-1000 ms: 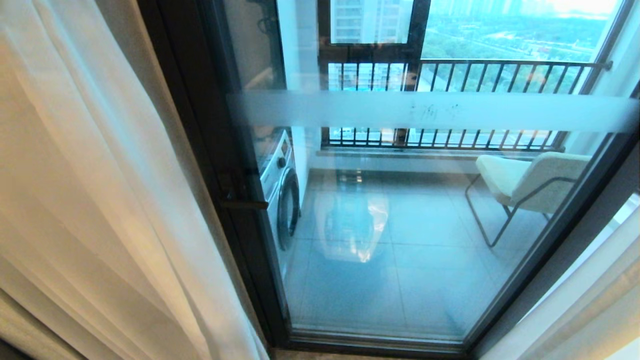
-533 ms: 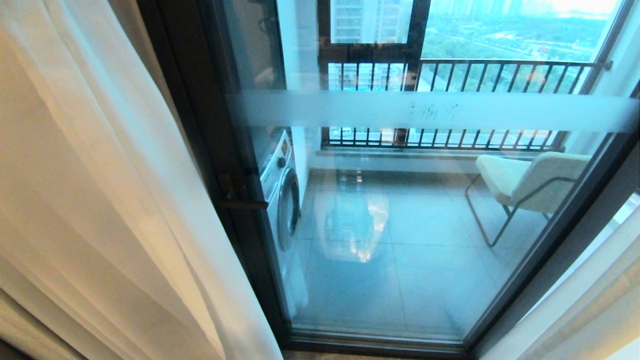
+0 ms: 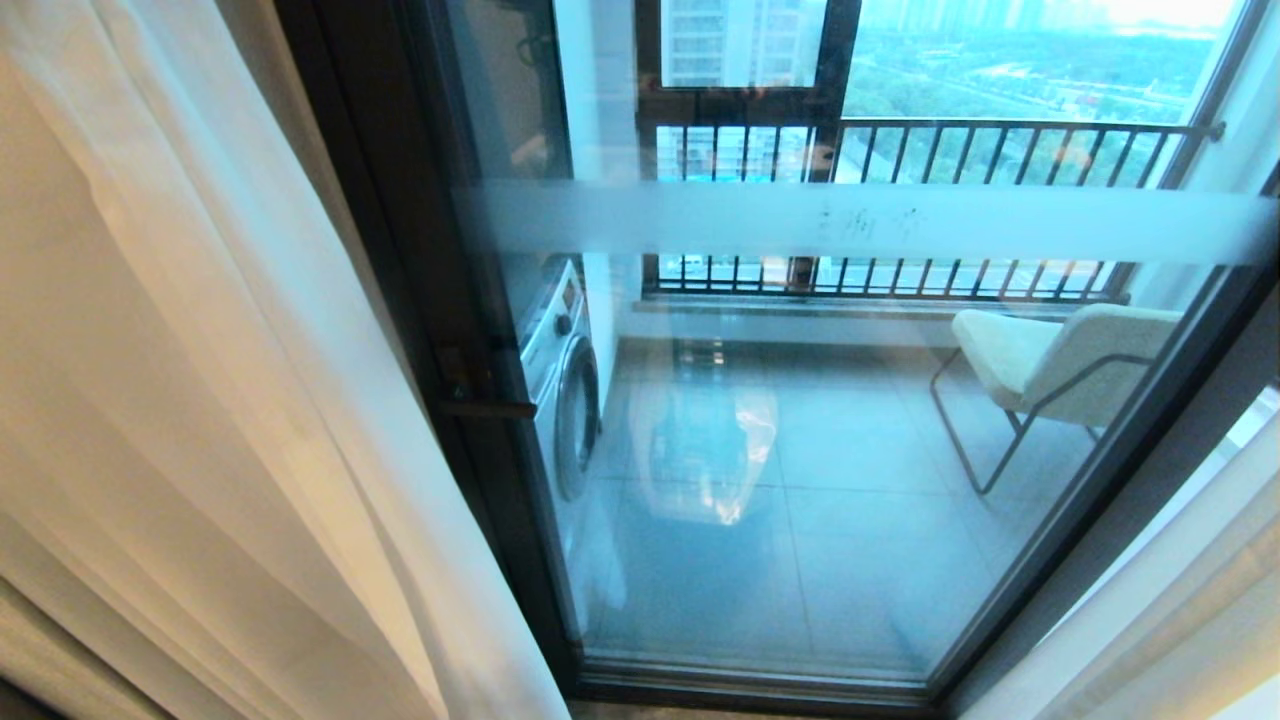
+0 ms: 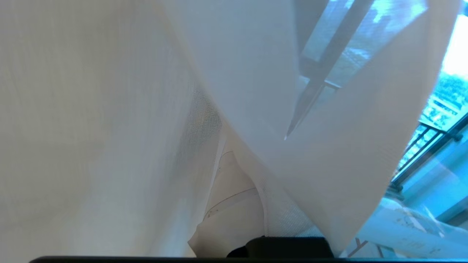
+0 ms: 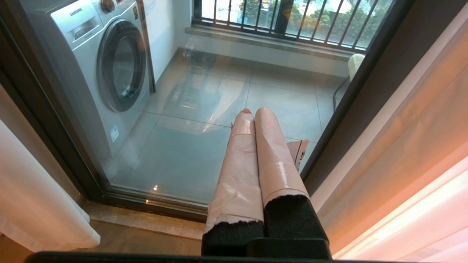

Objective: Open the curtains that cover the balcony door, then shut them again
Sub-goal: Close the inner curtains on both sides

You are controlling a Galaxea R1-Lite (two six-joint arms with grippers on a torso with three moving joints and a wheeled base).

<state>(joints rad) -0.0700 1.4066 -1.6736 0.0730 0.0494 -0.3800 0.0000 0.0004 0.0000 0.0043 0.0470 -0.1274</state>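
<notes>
Curtains [image 3: 200, 400] bunch around the left gripper [image 4: 234, 193], clamped on their fabric beside the balcony door [image 3: 800, 450]; the right gripper [image 5: 252, 113] hangs low, fingers together.

Curtains [image 3: 200, 400] bunched at both sides, bare balcony door [image 3: 800, 480] glass between, blocking passage.

Cool daylight pouring through the door [image 3: 800, 450], glare on the balcony floor [image 3: 720, 470], warm glow on curtains [image 3: 200, 400], wide-angle bending at edges
</notes>
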